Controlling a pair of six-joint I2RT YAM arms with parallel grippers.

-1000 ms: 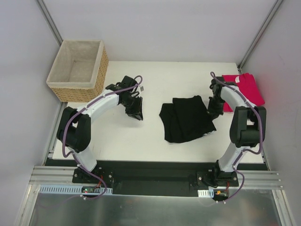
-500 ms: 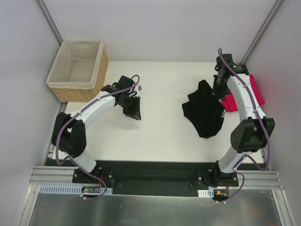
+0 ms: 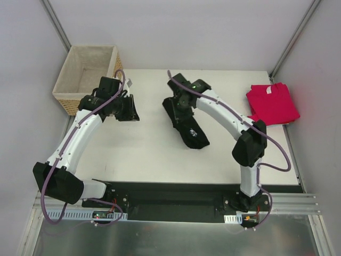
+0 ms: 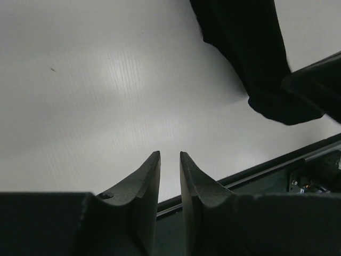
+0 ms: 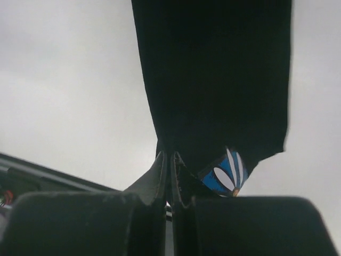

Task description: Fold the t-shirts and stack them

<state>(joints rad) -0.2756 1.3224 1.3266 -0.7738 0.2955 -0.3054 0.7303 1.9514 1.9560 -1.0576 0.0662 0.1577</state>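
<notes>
My right gripper [image 3: 178,102] is shut on the edge of the black t-shirt [image 3: 192,133] at the back middle of the table. The shirt trails from it in a long bunched strip toward the front. In the right wrist view the black cloth [image 5: 213,80] hangs from the pinched jaws [image 5: 170,154], and a corner of its blue daisy print [image 5: 225,176] shows. The pinkish-red t-shirt [image 3: 272,103] lies folded at the back right. My left gripper [image 3: 129,111] is empty beside the basket, its jaws [image 4: 169,154] a narrow gap apart, and the black shirt [image 4: 250,48] lies off to its side.
The wicker basket [image 3: 85,105] with pale lining stands at the back left corner, close to my left gripper. The white table [image 3: 144,160] ends at a black rail in front, and grey walls close in both sides.
My right arm swung left from beside the red shirt, carrying the black shirt to the middle of the table. My left arm pulled back and left toward the basket.
</notes>
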